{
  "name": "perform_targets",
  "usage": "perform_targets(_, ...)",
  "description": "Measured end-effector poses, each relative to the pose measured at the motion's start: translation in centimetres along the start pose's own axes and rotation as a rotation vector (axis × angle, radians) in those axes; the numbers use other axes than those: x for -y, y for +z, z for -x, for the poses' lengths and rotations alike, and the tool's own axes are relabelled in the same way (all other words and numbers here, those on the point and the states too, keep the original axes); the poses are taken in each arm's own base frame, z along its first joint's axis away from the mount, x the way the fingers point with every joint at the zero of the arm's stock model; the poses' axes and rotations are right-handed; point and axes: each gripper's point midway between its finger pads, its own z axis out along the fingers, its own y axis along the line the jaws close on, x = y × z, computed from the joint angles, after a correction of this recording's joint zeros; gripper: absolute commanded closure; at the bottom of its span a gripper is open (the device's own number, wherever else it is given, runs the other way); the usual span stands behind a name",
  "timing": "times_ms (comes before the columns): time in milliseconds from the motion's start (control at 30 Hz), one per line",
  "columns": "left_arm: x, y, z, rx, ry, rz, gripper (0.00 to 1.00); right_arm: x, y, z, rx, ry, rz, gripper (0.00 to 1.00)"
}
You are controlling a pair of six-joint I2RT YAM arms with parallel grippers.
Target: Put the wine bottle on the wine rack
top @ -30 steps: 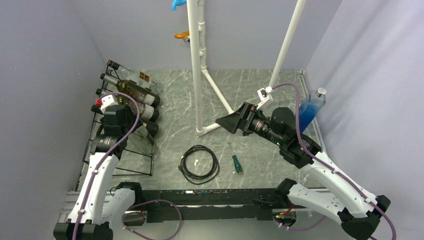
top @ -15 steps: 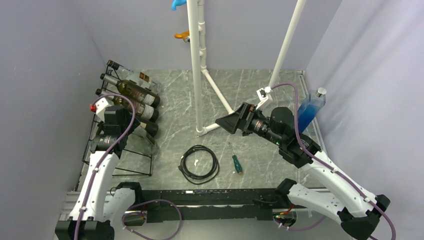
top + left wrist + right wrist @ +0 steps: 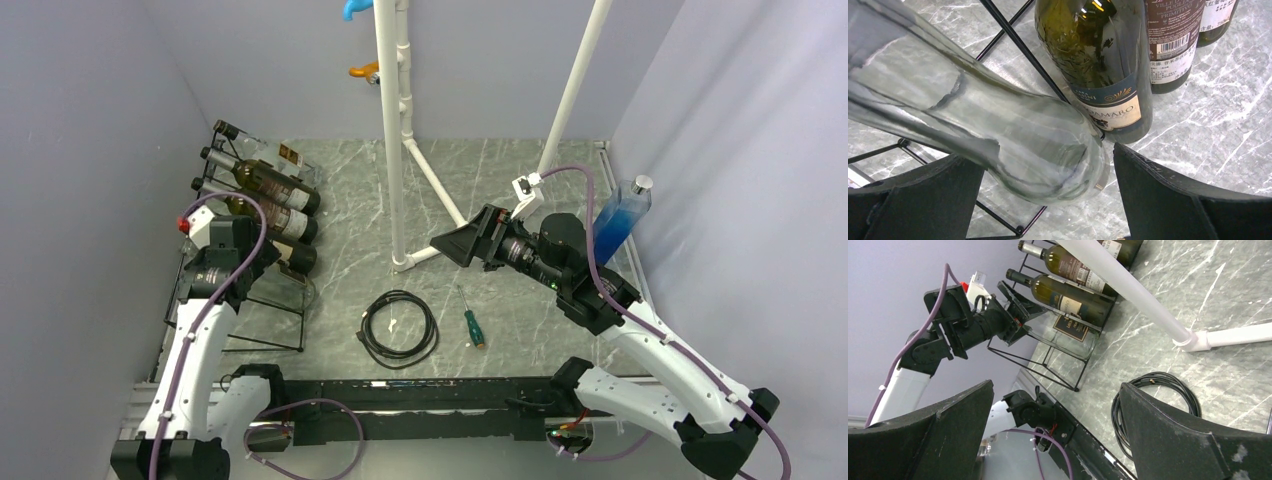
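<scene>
The wine bottle (image 3: 998, 125) is clear glass. It lies slanted on the low front tier of the black wire wine rack (image 3: 302, 322), base toward the table's middle. My left gripper (image 3: 1040, 152) is open astride its body. The right finger (image 3: 1188, 200) stands clear of the glass, and the left finger (image 3: 923, 200) is close against it. In the top view the left arm hides most of the bottle. My right gripper (image 3: 450, 245) hangs open and empty over the middle of the table.
Several dark bottles (image 3: 270, 183) lie on the rack's upper tiers, one (image 3: 1103, 60) just beside the clear one. A white pipe frame (image 3: 392, 130) stands mid-table. Nearer are a black cable coil (image 3: 400, 325) and a green screwdriver (image 3: 472, 325). A blue bottle (image 3: 620, 215) stands by the right wall.
My left gripper's jaws have opened off the clear bottle. The left wrist and its red part have shifted a little toward the near left. The right arm has not moved.
</scene>
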Motion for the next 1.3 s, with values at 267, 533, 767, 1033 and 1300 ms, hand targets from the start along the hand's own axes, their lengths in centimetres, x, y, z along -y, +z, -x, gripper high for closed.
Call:
perform_targets(267, -0.3, -1.6, 0.7, -0.011, -0.007, 0.009, 0.01, 0.0, 0.0, 0.1, 0.001, 0.000, -0.001, 0.00)
perform_targets(533, -0.1, -4.1, 2.5, 0.041, -0.051, -0.037, 0.01, 0.0, 0.0, 0.0, -0.003, 0.001, 0.001, 0.00)
perform_targets(767, 1.0, -6.4, 3.2, 0.063, -0.049, -0.157, 0.00, 0.3, 0.3, -0.2, -0.011, 0.000, -0.008, 0.00)
perform_targets(1033, 6.2, -9.7, 1.2, 0.023, 0.117, -0.578, 0.00, 1.7, 0.4, -0.5, -0.024, -0.040, -0.069, 0.00)
perform_targets(1300, 9.1, -12.0, -3.4, -0.090, 0.316, -0.910, 0.01, 3.9, -0.2, 2.7, -0.003, -0.197, -0.302, 0.00)
